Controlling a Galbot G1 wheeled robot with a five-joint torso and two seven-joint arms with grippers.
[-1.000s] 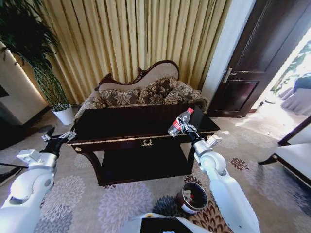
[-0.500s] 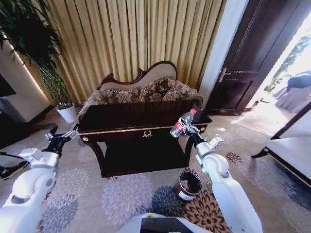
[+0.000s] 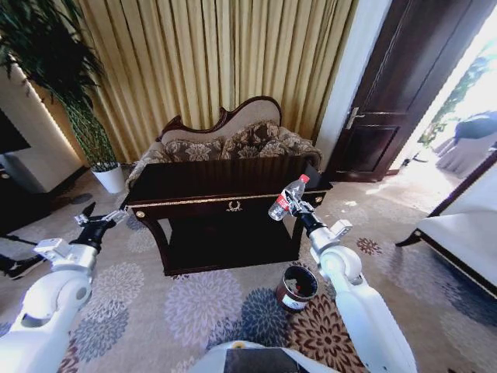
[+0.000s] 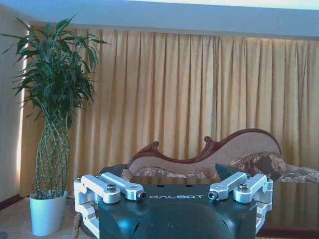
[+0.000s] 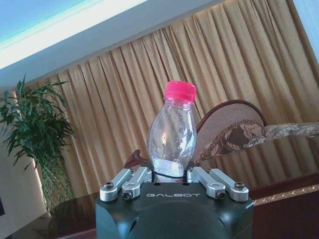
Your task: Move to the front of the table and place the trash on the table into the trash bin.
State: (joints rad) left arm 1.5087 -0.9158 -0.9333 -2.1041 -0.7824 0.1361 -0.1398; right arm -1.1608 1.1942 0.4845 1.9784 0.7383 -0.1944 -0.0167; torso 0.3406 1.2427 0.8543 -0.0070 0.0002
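Observation:
My right gripper [image 3: 293, 207] is shut on the trash, a small clear plastic bottle [image 3: 286, 197] with a red cap and red label, held up in front of the table's right end. In the right wrist view the bottle [image 5: 172, 134] stands upright between the closed fingers [image 5: 130, 184]. The dark glossy table [image 3: 210, 183] with gold trim stands ahead of me. The round dark trash bin [image 3: 296, 286] sits on the carpet below my right forearm. My left gripper [image 3: 98, 224] hangs open and empty off the table's left end; in the left wrist view its fingers [image 4: 122, 186] are spread wide.
A patterned sofa [image 3: 233, 144] backs the table against gold curtains. A white plant pot [image 3: 111, 178] stands at the far left. A dark door [image 3: 388, 101] is at the right, and a pale bench [image 3: 458, 245] lies at the right edge. Floral carpet [image 3: 194, 311] stretches in front.
The whole view has shifted: the camera moved, so the table looks farther and the bin shows fuller. The bottle stays in my right gripper, and the left gripper is still open.

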